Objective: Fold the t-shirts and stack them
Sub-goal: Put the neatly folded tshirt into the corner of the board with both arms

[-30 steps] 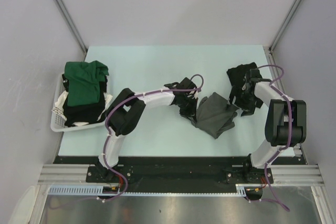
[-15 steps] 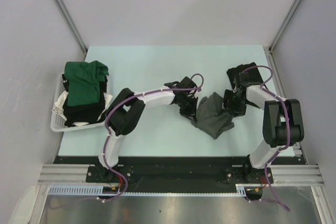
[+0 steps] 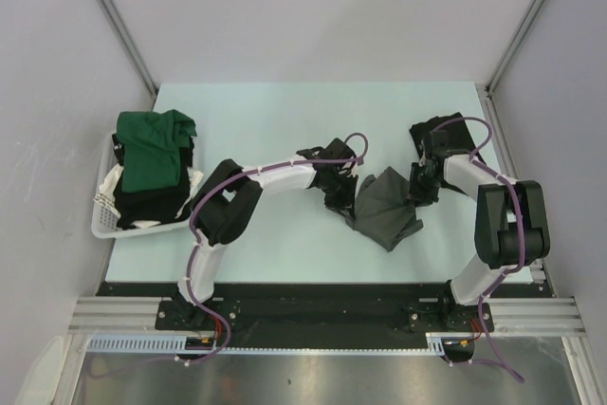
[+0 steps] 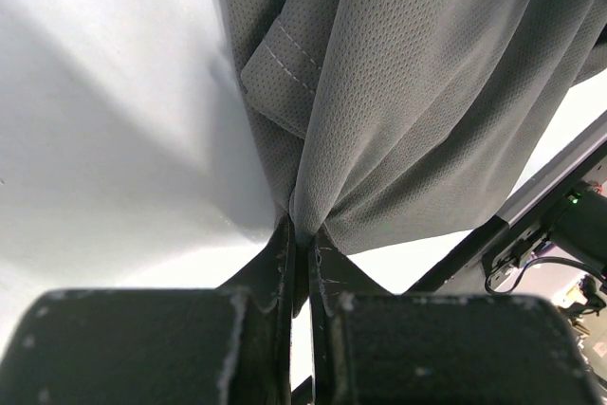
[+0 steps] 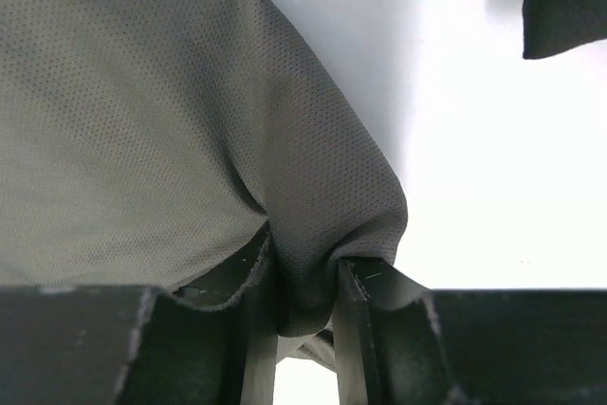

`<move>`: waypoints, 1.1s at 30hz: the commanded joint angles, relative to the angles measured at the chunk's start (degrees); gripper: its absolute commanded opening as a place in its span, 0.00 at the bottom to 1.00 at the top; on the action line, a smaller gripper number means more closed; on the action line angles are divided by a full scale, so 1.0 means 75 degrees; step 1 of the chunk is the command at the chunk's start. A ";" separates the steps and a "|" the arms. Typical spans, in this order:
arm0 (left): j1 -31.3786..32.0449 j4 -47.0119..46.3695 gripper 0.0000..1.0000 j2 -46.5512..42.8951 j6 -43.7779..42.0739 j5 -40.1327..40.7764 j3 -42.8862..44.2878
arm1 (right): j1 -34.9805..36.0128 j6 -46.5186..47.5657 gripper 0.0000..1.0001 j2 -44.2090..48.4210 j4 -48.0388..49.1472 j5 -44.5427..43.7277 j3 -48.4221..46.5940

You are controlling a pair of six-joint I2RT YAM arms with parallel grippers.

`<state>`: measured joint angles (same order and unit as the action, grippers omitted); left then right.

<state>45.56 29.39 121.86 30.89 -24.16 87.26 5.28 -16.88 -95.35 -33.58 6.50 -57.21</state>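
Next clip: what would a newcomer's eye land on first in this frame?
In the middle of the table lies a crumpled dark grey t-shirt. The left gripper pinches its left edge, and the right gripper is closing on a fold at its right edge. At the left edge, a dark green t-shirt tops the pile in the white basket. A black t-shirt lies at the far right.

1. The right gripper (image 3: 418,187) is moving leftward, from just beside the crumpled dark charcoal grey cloth t-shirt (image 3: 384,208) onto its right edge.
2. Its jaws are narrowing from wide apart and are now pinching a raised fold of that grey cloth between them.
3. The right arm (image 3: 507,223) is swinging slightly left, following the gripper.
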 commanded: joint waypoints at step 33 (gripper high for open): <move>-0.0004 -0.0178 0.00 0.2290 0.0767 -0.0236 0.6447 | -0.1675 0.1114 0.00 0.0398 -0.0819 -0.0117 -0.2906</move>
<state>45.56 34.74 139.17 34.48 -25.67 132.79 -4.91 -11.18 -90.45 -39.64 7.07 -73.28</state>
